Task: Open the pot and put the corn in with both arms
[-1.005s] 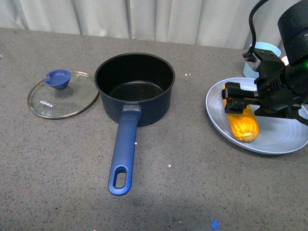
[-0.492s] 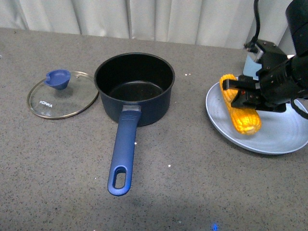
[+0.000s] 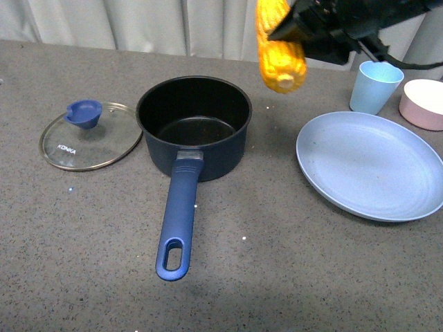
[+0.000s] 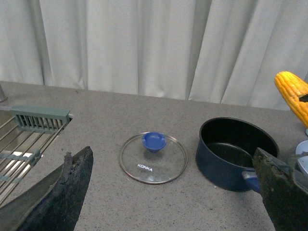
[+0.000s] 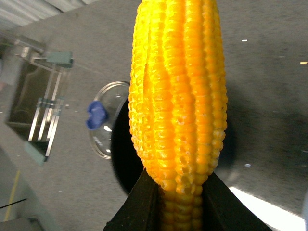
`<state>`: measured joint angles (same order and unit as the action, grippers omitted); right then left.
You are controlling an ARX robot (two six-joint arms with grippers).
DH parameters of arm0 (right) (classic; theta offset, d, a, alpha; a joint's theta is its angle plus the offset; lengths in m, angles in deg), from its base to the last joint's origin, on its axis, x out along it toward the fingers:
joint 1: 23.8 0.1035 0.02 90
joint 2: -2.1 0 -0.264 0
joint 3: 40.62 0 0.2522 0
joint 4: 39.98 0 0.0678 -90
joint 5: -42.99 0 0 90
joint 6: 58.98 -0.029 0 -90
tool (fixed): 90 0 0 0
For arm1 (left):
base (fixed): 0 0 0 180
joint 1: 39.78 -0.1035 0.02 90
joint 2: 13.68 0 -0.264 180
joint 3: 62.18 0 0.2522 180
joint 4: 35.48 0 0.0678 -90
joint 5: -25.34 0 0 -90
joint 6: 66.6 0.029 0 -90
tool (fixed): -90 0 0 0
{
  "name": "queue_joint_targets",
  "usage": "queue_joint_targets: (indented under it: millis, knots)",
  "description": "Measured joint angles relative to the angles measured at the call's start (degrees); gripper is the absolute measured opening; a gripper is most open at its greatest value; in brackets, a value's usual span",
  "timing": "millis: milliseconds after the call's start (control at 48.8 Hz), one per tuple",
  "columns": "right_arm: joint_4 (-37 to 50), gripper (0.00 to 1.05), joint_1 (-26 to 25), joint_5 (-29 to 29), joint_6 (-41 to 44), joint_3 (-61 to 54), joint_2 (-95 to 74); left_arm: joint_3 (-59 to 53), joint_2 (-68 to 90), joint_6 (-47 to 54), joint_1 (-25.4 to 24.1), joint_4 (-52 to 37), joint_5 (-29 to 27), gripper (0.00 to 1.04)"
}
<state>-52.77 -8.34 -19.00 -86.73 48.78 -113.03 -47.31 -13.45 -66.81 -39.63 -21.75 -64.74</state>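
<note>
- The right end effector (image 3: 287, 31) is clamped on the corn (image 3: 279, 52), which hangs in the air near the back edge of the bench (image 3: 311, 277), up and right of the pot (image 3: 194, 124).
- The left end effector (image 4: 172, 159) gapes wide, holding nothing.
- The pot stands uncovered mid-bench, handle (image 3: 178, 221) toward the front edge.
- The lid (image 3: 90, 136) lies flat just beside it, toward the left edge.
- The plate (image 3: 370, 166), cup (image 3: 375, 85) and bowl (image 3: 423, 104) sit by the right edge.

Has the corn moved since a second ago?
Yes. The corn, shut in the right tool, has risen off the blue plate and gone left, now high near the pot.
</note>
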Motion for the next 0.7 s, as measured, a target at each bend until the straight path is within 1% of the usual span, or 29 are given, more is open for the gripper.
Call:
queue_joint_targets:
  millis: [123, 267, 410, 697]
  knots:
    - [0.8, 0.14, 2.5, 1.1, -5.6, 3.5, -2.9, 0.0, 0.0, 0.0, 0.0, 0.0, 0.0, 0.98]
    - [-0.2, 0.13, 4.7, 0.9, -9.0, 6.8, -6.8, 0.0, 0.0, 0.0, 0.0, 0.0, 0.0, 0.98]
    - [-0.7, 0.13, 7.0, 1.7, -14.2, 10.0, -12.0, 0.0, 0.0, 0.0, 0.0, 0.0, 0.0, 0.98]
    - [-3.5, 0.13, 8.7, 1.1, -15.2, 14.4, -15.4, 0.0, 0.0, 0.0, 0.0, 0.0, 0.0, 0.98]
